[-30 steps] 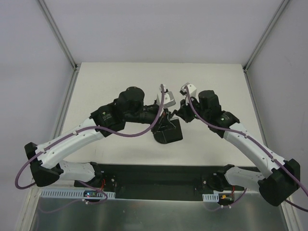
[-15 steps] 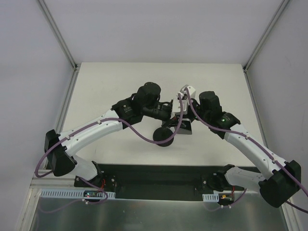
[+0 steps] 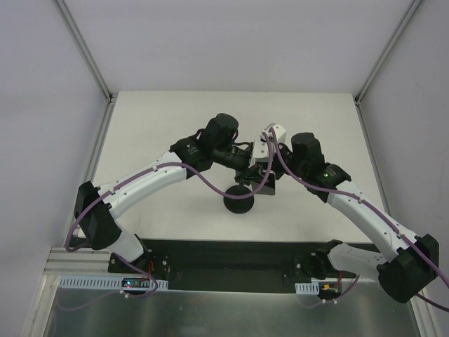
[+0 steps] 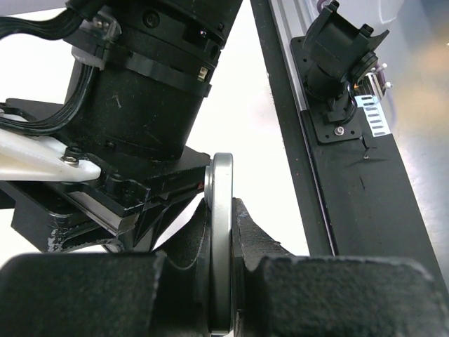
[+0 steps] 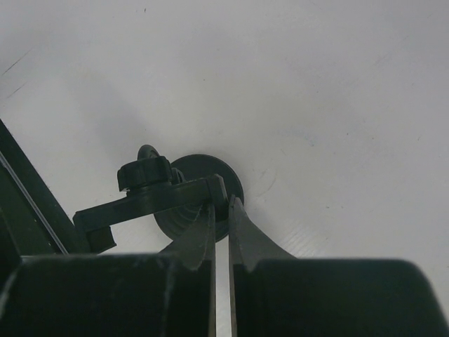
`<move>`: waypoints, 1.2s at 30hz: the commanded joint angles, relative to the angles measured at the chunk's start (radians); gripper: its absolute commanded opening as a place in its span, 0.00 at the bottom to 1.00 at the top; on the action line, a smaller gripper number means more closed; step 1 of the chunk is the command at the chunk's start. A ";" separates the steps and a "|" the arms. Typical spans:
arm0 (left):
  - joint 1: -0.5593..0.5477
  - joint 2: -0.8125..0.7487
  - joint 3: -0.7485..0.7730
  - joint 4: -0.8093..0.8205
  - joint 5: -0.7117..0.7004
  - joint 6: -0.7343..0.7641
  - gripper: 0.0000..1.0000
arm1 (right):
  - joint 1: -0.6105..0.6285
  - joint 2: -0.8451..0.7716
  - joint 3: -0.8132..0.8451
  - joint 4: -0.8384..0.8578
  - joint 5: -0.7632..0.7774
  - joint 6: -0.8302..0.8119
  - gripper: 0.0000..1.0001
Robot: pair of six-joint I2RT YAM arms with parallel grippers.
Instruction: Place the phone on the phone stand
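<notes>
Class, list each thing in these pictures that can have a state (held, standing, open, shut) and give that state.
phone: held edge-on, pinched in the left gripper.
phone stand: upright, disc base on the table, bracket head gripped.
left gripper: shut on the phone.
right gripper: shut on the phone stand's bracket head.

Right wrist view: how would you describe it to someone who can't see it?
Two black fingers, almost closed, pinch the end of the bracket head of a small black stand. The stand's round base shows just behind the bracket, against a plain white table.
</notes>
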 commanded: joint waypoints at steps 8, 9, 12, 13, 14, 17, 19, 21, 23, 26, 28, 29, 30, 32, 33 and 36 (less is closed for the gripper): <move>0.047 -0.004 0.040 0.058 0.024 0.160 0.00 | -0.001 -0.010 0.033 0.039 -0.159 -0.014 0.01; 0.049 -0.003 0.041 0.050 0.029 0.169 0.00 | -0.006 -0.007 0.037 0.033 -0.164 -0.020 0.01; 0.050 0.002 0.058 0.021 0.010 0.201 0.00 | -0.012 0.002 0.055 0.010 -0.178 -0.034 0.01; 0.056 0.005 0.061 0.001 0.000 0.206 0.00 | -0.014 0.002 0.058 0.007 -0.173 -0.036 0.01; 0.060 0.003 0.057 -0.004 -0.020 0.207 0.00 | -0.018 0.001 0.061 0.004 -0.165 -0.034 0.01; 0.072 -0.006 0.034 -0.011 -0.097 0.207 0.00 | -0.023 -0.010 0.058 0.007 -0.152 -0.034 0.01; 0.073 -0.020 0.029 -0.010 -0.156 0.180 0.00 | -0.023 -0.015 0.056 0.007 -0.124 -0.016 0.01; 0.073 -0.020 0.049 -0.004 -0.317 0.070 0.00 | -0.020 -0.027 0.043 0.021 -0.035 0.016 0.01; 0.070 -0.027 0.066 0.002 -0.463 -0.086 0.00 | -0.003 -0.054 0.006 0.109 0.098 0.094 0.00; 0.052 -0.073 -0.006 0.053 -0.751 -0.194 0.00 | 0.068 -0.119 -0.078 0.215 0.261 0.196 0.00; 0.043 -0.112 -0.072 0.090 -0.949 -0.237 0.00 | 0.140 -0.133 -0.086 0.240 0.359 0.220 0.00; 0.043 -0.121 -0.089 0.106 -1.009 -0.281 0.00 | 0.166 -0.131 -0.083 0.242 0.446 0.230 0.00; 0.043 -0.129 -0.103 0.131 -1.061 -0.297 0.00 | 0.218 -0.124 -0.082 0.239 0.494 0.265 0.00; 0.043 -0.141 -0.126 0.146 -1.210 -0.349 0.00 | 0.276 -0.110 -0.075 0.228 0.660 0.303 0.00; 0.043 -0.141 -0.130 0.153 -1.256 -0.365 0.00 | 0.329 -0.108 -0.074 0.226 0.718 0.328 0.00; 0.043 -0.124 -0.135 0.156 -1.397 -0.435 0.00 | 0.382 -0.096 -0.065 0.225 0.824 0.432 0.00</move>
